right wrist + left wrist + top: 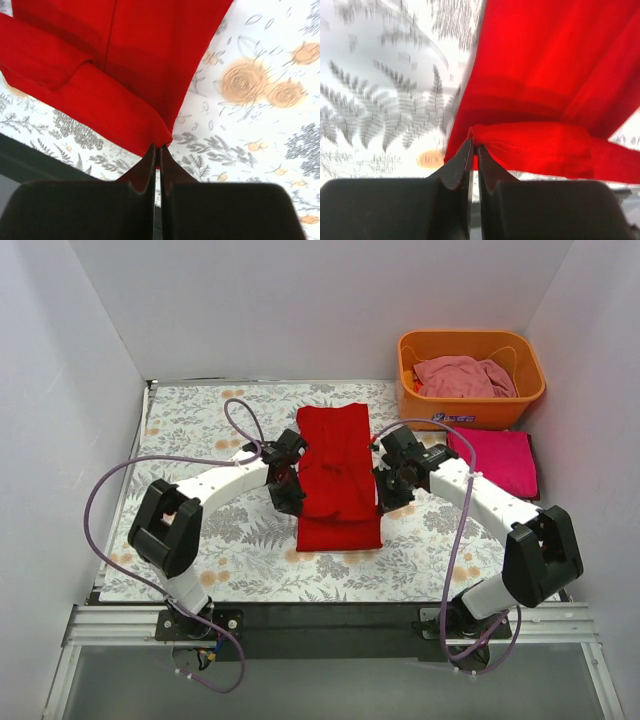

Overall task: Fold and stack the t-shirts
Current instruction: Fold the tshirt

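A bright red t-shirt (pixel 338 475) lies lengthwise in the middle of the floral mat, its near part lifted and doubling over itself. My left gripper (pixel 287 490) is shut on its left edge, a red fold (pixel 530 145) pinched at the fingertips. On the opposite side my right gripper (pixel 390 490) is shut on a corner of the same red cloth (pixel 125 105). A magenta-pink t-shirt (pixel 495 460) lies folded flat at the right. The dusty pale pink t-shirt (pixel 462 376) sits crumpled in the orange basket (pixel 470 410).
The orange basket stands at the back right corner against the white wall. White walls close in the left, back and right. The floral mat (pixel 190 430) covers the table, and a black strip (pixel 330 615) runs along the near edge by the arm bases.
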Controlling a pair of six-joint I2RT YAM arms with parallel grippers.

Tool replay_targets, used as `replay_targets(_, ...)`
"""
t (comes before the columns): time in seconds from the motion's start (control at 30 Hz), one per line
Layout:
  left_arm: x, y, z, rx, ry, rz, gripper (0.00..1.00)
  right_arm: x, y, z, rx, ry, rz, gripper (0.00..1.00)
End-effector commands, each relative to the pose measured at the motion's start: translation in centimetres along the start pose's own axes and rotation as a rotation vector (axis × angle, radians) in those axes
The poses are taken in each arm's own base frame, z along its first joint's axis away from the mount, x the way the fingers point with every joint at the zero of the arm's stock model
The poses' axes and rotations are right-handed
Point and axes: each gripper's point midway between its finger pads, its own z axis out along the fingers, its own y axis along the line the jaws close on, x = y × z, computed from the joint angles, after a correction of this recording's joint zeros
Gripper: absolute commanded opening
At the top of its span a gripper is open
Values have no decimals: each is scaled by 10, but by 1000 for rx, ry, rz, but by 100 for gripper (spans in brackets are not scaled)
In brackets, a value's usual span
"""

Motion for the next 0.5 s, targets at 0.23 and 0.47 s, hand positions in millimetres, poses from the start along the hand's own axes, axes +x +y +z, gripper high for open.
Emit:
replay_targets(0.23, -82, 3, 5, -74, -184, 23, 0, -65, -29, -3, 45, -121, -52, 1)
replay_targets(0.47, -115, -3, 6, -64, -241, 18, 0, -91, -38, 8, 33, -157, -39, 1)
